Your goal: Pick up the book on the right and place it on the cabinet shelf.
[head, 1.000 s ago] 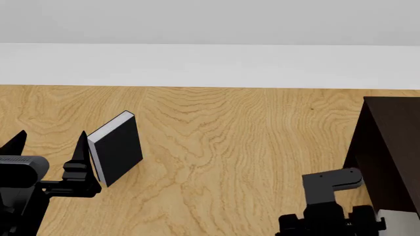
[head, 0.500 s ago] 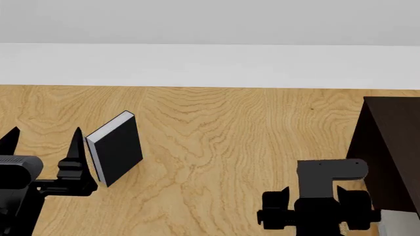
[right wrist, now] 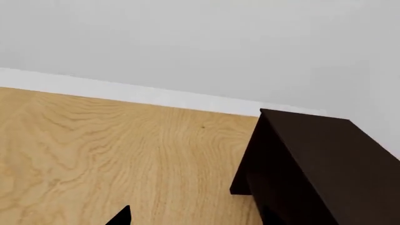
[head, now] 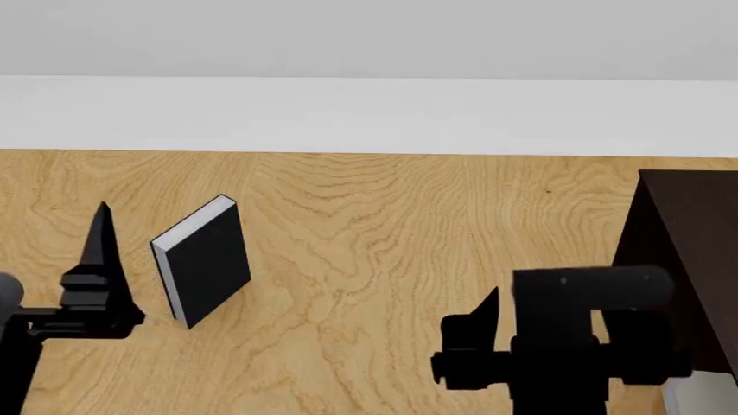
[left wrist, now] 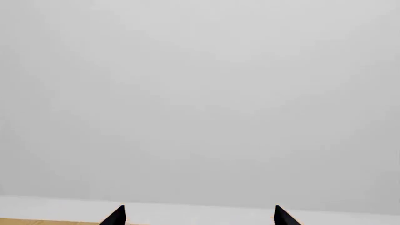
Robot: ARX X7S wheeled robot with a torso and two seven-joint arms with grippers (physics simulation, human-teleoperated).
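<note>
The book [head: 206,262] in view is dark-covered with white page edges, standing upright on the wooden table [head: 392,233] well to the left of the cabinet shelf [head: 689,251]; whether it is the one meant, I cannot tell. The cabinet shelf is a very dark brown box at the table's right edge, far from the book, and the right wrist view shows its top and near side [right wrist: 312,164]. The left gripper [head: 52,259] hovers just beside the book, on the side away from the cabinet, its two pointed fingers spread wide apart with nothing between them. The right gripper [head: 554,346] hangs close to the cabinet's left side; I cannot tell how its jaws stand.
</note>
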